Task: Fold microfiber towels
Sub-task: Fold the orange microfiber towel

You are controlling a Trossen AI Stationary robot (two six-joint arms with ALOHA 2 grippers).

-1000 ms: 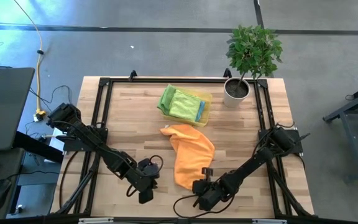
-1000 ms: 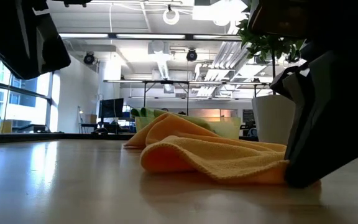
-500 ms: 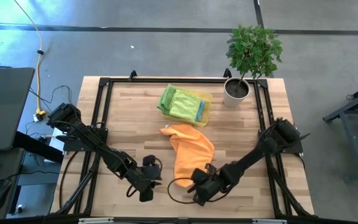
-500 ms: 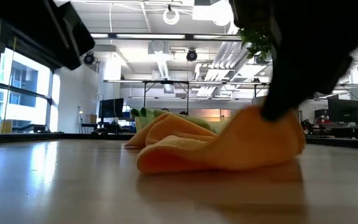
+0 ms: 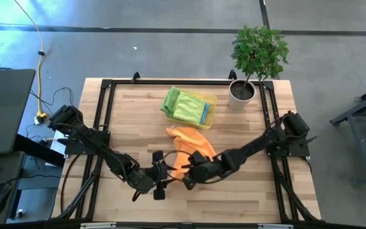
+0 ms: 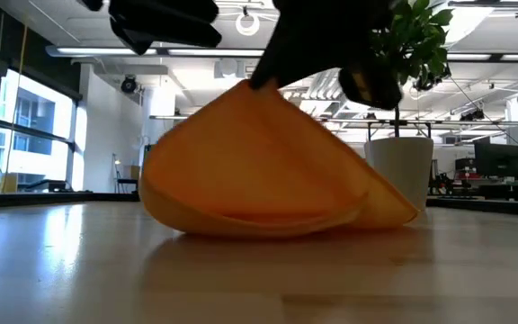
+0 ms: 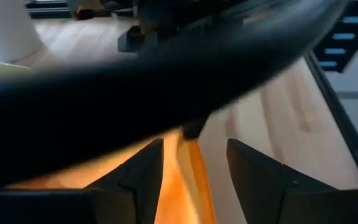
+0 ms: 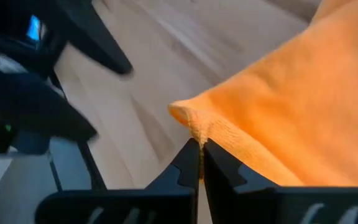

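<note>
An orange towel [image 5: 188, 145] lies mid-table, its far part flat on the wood and its near end lifted into a tent [image 6: 259, 162]. My right gripper [image 5: 189, 177] is shut on that raised end [image 8: 199, 146]. My left gripper [image 5: 162, 175] stands open just left of it. Its two fingers [image 7: 143, 180] are spread, and a strip of orange cloth [image 7: 180, 186] shows between them; whether they touch it, I cannot tell. Light green towels [image 5: 180, 105] and a teal blue one [image 5: 205, 113] lie in a yellow tray [image 5: 210, 102] at the far middle. My right gripper pinches the orange towel's near edge at a corner-like fold [image 8: 190, 121] between its two shut fingers. It comes slanting down from the table's right. The held end is lifted clear, and the cloth slopes down from it to the lower edge [image 6: 259, 225] resting on the table.
A potted plant [image 5: 243, 89] in a white pot stands at the far right corner. A black frame [image 5: 107, 86] runs around the wooden top. Bare wood lies left and right of the orange towel.
My right gripper has risen and gone toward the far left with the towel's near end. That end has come off the table and folded up over the rest, which stayed in place. My left gripper has turned and shifted slightly toward the towel.
</note>
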